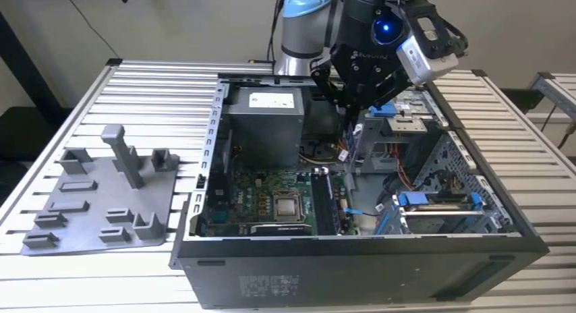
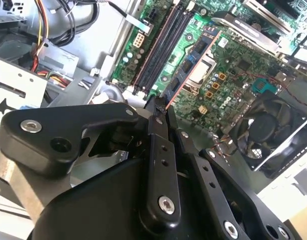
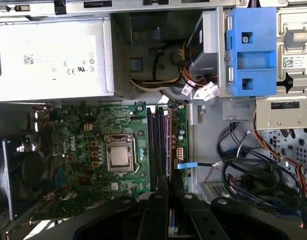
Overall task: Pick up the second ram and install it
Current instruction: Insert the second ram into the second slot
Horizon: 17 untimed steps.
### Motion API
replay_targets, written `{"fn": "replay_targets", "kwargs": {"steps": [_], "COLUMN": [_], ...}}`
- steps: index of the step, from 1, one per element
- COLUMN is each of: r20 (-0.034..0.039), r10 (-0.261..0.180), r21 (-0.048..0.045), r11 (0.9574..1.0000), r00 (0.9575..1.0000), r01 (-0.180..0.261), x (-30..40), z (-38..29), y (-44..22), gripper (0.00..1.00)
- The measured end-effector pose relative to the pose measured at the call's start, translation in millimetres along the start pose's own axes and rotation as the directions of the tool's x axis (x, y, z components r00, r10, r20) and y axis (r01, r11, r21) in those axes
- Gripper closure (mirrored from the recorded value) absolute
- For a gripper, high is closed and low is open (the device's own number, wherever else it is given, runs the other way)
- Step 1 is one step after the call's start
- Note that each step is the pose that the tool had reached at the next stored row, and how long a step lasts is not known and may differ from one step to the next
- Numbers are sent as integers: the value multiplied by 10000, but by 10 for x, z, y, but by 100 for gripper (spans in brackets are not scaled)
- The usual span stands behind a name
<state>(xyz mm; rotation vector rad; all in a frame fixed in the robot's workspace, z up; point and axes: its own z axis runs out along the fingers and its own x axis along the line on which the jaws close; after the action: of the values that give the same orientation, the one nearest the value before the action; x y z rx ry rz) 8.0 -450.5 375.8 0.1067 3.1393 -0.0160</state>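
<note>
Nearest my lens sits the tool [image 2: 161, 107], fingers pinched narrow on the second ram [image 2: 193, 70]. In the second wrist view I see the stick at a slant, its chips showing, held above the memory slots [image 2: 161, 47]. In the exterior view the bench [image 1: 135, 90] carries the open computer case [image 1: 360, 259]. Inside it, the power supply [image 1: 263, 121] lies at 10 o'clock, the motherboard [image 1: 261, 191] at front left and a blue drive clip [image 1: 419, 200] at 3 o'clock. The grey fixture [image 1: 99, 198] lies at 9 o'clock of the case.
</note>
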Motion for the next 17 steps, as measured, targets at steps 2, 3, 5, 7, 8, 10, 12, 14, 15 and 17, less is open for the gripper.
{"fn": "replay_targets", "kwargs": {"steps": [2,3,5,7,8,10,12,14,15,17], "r20": [0,0,1,1,1,1,1,1,1,1], "r10": [1,1,1,1,1,1,1,1,1,1], "r21": [-2,-2,-3,-5,-4,-3,-4,-3,-3,-2], "r11": [10000,10000,10000,10000,10000,10000,10000,10000,10000,10000], "r00": [10000,10000,10000,10000,10000,10000,10000,10000,10000,10000], "r01": [-1,-1,-1,-1,-1,-1,-1,-1,-1,-1], "x": [0,0,0,0,0,0,0,0,0,0], "z": [1,1,2,8,12,22,35,52,61,79], "y": [0,0,0,0,0,0,0,0,0,1], "gripper": [86,86,86,86,86,86,86,86,86,86]}}
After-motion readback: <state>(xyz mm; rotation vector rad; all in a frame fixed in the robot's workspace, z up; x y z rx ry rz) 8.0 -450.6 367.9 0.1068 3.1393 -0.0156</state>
